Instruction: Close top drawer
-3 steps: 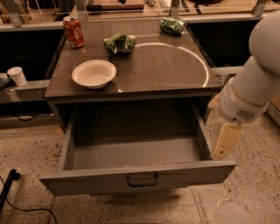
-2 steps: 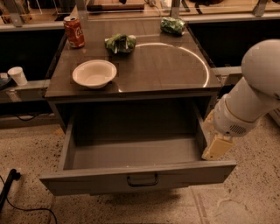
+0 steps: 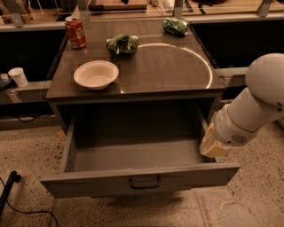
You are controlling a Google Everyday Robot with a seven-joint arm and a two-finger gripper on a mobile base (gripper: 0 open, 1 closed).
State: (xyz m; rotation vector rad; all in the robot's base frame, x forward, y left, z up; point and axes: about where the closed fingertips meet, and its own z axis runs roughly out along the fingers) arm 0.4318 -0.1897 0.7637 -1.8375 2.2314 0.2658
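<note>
Drawer (image 3: 186, 174) is pulled open at lower centre, with its front faced toward the bottom edge and its long axis run left-right. Arm (image 3: 262, 97) is slanted down-left from the right edge. End effector (image 3: 212, 146) is seen at the drawer's right wall; its grip state cannot be told. It is shifted slightly left versus earlier.

Floor (image 3: 26, 146): tan speckled terrazzo across bottom of frame, black cable (image 3: 13, 195) lower left. Centre: dark cabinet (image 3: 155, 66) w/ glossy top, curved light glare on its right half. Grey ledges (image 3: 35, 91) run off mid-left & mid-right, white cup (image 3: 18, 76) on left one; black recesses behind. Wood counter (image 3: 222, 6) along top edge. Dim, warm light. Gripper (image 3: 212, 144) lower right, beside cabinet's right side.
</note>
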